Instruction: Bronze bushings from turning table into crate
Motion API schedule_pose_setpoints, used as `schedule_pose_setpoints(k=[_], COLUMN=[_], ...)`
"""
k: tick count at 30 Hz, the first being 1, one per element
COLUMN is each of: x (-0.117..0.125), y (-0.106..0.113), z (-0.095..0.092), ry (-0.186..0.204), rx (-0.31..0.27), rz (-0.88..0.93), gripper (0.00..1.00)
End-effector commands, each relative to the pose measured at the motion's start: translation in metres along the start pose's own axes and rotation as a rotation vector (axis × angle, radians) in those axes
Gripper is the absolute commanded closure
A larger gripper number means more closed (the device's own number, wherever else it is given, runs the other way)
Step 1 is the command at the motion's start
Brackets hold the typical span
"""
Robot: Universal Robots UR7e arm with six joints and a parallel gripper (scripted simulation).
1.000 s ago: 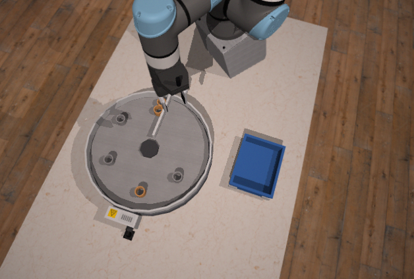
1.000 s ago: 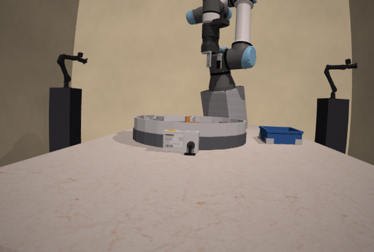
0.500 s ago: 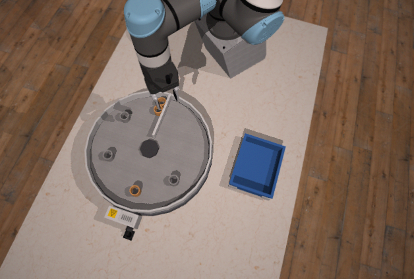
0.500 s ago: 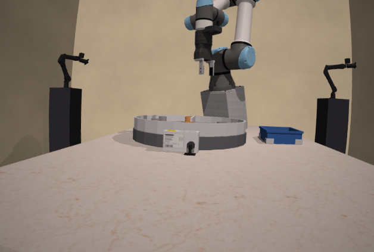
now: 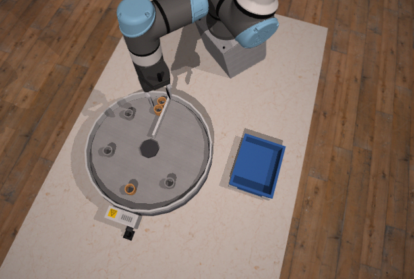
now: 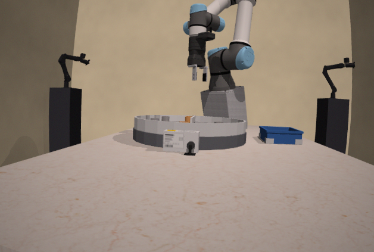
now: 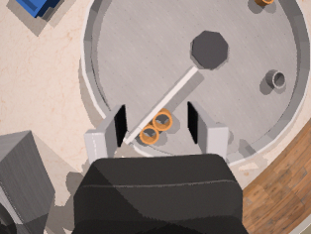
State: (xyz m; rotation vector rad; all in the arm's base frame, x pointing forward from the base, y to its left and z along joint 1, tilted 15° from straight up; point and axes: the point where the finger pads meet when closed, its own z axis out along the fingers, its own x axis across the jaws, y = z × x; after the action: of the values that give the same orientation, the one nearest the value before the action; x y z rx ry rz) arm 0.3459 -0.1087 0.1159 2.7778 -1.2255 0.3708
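My gripper (image 5: 161, 101) (image 6: 199, 80) (image 7: 156, 115) is open and empty, high above the turning table (image 5: 88, 155) (image 6: 217, 128). Below it, one bronze bushing (image 5: 157, 113) (image 7: 170, 120) stands beside another bronze bushing (image 5: 161, 97) (image 7: 149, 143) nearer the rim, both along the white bar (image 5: 161, 117) (image 7: 163, 102). A third bronze bushing (image 5: 130, 194) (image 7: 264, 3) stands on the opposite side. Steel bushings stand at the left (image 5: 107, 154), upper left (image 5: 128, 117) and lower right (image 5: 169, 186) in the top view. The blue crate (image 5: 277, 172) (image 6: 282, 138) is empty.
A raised wall surrounds the turning table, with a dark hub (image 5: 149, 148) (image 7: 209, 50) at its centre. A white box (image 5: 122, 217) (image 6: 181, 140) and a small black device (image 5: 128, 233) are at its front. The grey robot base (image 5: 246, 58) (image 6: 223, 103) stands behind.
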Motion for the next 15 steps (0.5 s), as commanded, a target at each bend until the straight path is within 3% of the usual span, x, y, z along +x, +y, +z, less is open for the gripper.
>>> schedule_pose_setpoints(k=[1,10,15], x=[0.008,0.008,0.022], y=[0.015,0.015,0.051], z=[0.016,0.016,0.049], ry=[0.002,0.002,0.003], rx=[0.005,0.005,0.004], rz=[0.000,0.000,0.001], gripper=[0.00,0.00,0.00])
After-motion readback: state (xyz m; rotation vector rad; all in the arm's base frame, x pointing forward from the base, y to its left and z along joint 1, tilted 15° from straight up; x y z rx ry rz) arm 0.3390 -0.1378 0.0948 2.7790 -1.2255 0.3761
